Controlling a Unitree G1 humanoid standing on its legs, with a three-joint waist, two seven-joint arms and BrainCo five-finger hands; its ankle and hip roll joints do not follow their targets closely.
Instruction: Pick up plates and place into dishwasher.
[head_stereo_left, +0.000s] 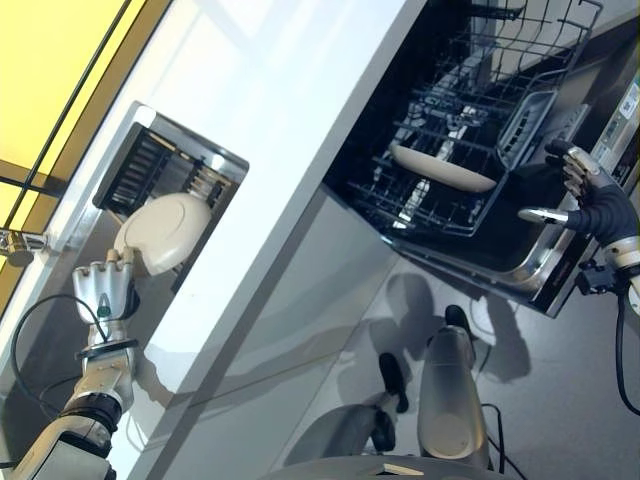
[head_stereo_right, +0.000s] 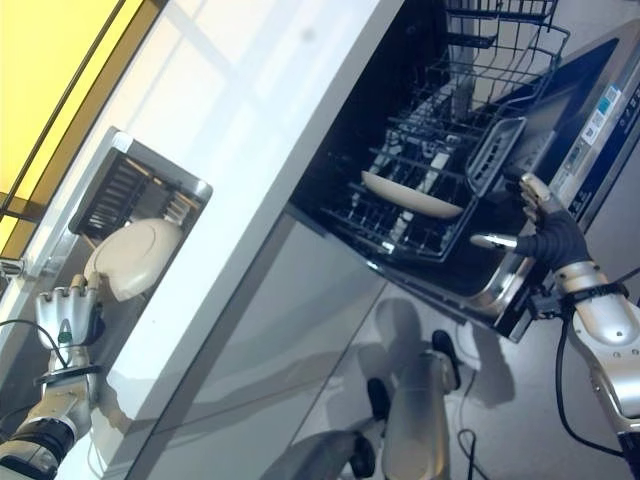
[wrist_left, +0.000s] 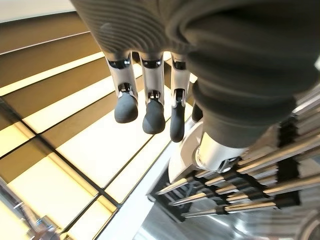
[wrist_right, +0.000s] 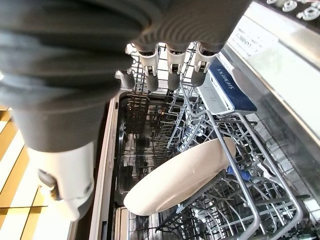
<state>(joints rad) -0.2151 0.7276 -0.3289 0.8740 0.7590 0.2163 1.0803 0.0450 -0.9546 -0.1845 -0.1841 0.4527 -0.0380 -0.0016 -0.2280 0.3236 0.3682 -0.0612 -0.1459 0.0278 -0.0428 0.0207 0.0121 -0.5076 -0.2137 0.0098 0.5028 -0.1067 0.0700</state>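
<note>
A cream plate (head_stereo_left: 166, 230) leans in the metal drying rack (head_stereo_left: 150, 165) set into the white counter at the left. My left hand (head_stereo_left: 104, 290) is just below the plate's edge, fingers curled, holding nothing; its fingers (wrist_left: 145, 110) show with the plate's rim (wrist_left: 179, 155) beside the thumb. A second cream plate (head_stereo_left: 444, 168) stands tilted in the open dishwasher's lower rack (head_stereo_left: 440, 215), also seen close up as the plate (wrist_right: 182, 180). My right hand (head_stereo_left: 592, 200) hovers open by the rack's right side, over the door, apart from that plate.
The white counter (head_stereo_left: 290, 120) runs diagonally between the sink area and the dishwasher. The dishwasher door (head_stereo_left: 520, 255) lies open and low. An upper wire rack (head_stereo_left: 525, 35) is pulled out above. A tap (head_stereo_left: 15, 243) sits at the far left edge.
</note>
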